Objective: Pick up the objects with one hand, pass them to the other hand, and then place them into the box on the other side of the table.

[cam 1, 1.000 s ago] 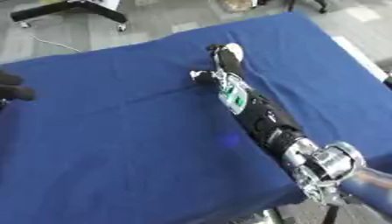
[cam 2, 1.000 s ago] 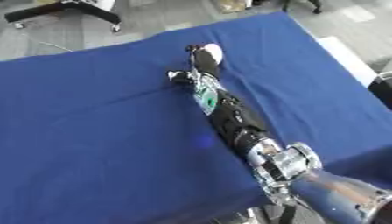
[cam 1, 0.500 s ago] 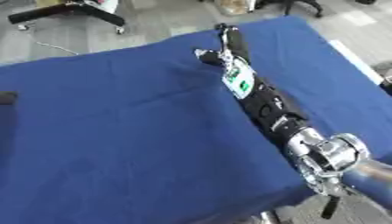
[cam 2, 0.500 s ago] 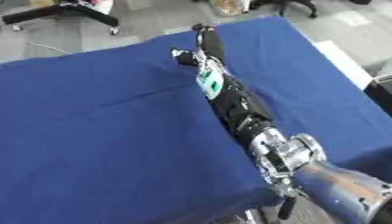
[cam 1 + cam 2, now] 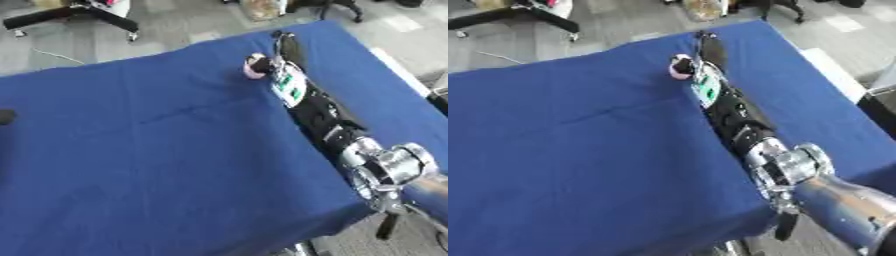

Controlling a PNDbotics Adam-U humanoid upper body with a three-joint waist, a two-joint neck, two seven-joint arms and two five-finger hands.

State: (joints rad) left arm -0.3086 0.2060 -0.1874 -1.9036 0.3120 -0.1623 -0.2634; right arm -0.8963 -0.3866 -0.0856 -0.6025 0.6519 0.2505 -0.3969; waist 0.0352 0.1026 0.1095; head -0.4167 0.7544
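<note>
Pink object (image 5: pixel 255 70) farther out, by right robot hand (image 5: pixel 278 55).

From my seat I see the table (image 5: pixel 157 150) draped in a deep blue cloth (image 5: pixel 579 165) that hangs over its near edge, with a faint crease running across the middle of the cloth. Beyond the far left corner of the table, a black chair base (image 5: pixel 74 14) with spread legs stands on the grey floor (image 5: pixel 166 27). A thin pale cable (image 5: pixel 57 55) lies on that floor near the far edge. Past the far right corner sits a tan object (too blurred to make out) (image 5: pixel 262 7).
</note>
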